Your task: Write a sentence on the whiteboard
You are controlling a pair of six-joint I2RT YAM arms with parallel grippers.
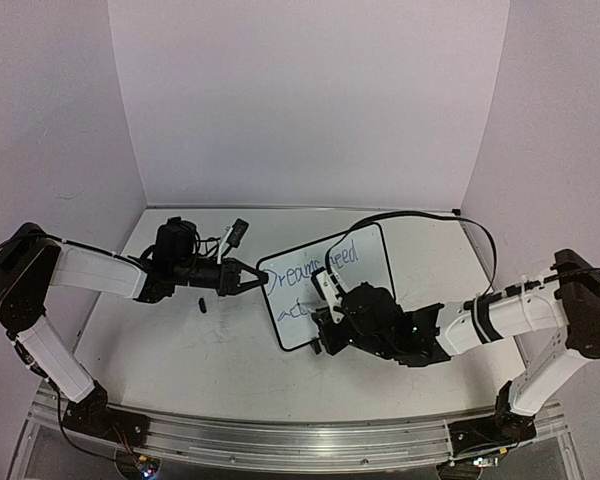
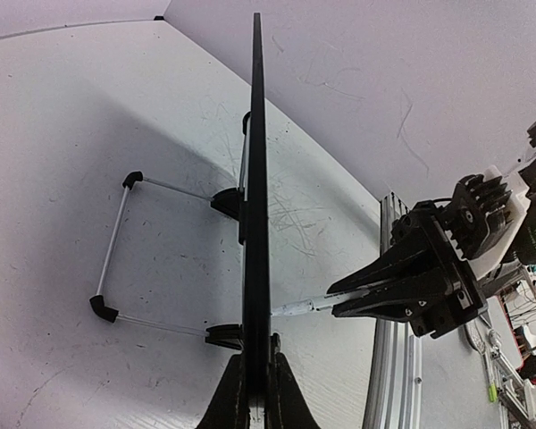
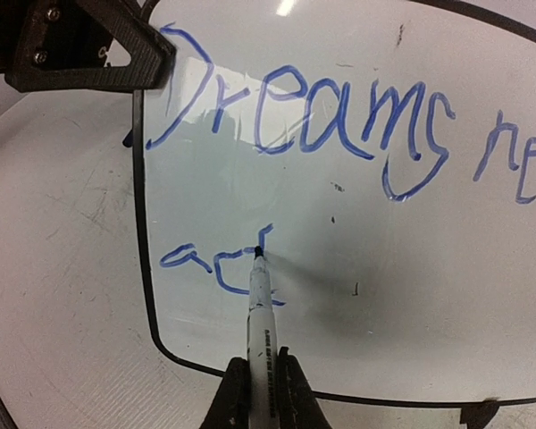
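The whiteboard (image 1: 365,272) stands tilted on its wire stand (image 2: 116,241) in the middle of the table. My left gripper (image 1: 262,279) is shut on its left edge. In the left wrist view the board (image 2: 256,179) is seen edge-on as a thin black line, clamped between my fingers (image 2: 255,393). The sentence (image 3: 304,116) reads "Dreams need" in blue, and below it stands "act" (image 3: 219,264). My right gripper (image 3: 261,393) is shut on a white marker (image 3: 261,308), whose tip touches the board at the "t". From the left wrist the right gripper (image 2: 339,302) shows on the board's writing side.
A small black cap (image 1: 201,304) lies on the table under my left arm. A camera is mounted on the left wrist. An aluminium rail (image 1: 280,440) runs along the near edge. White walls close in the table on three sides.
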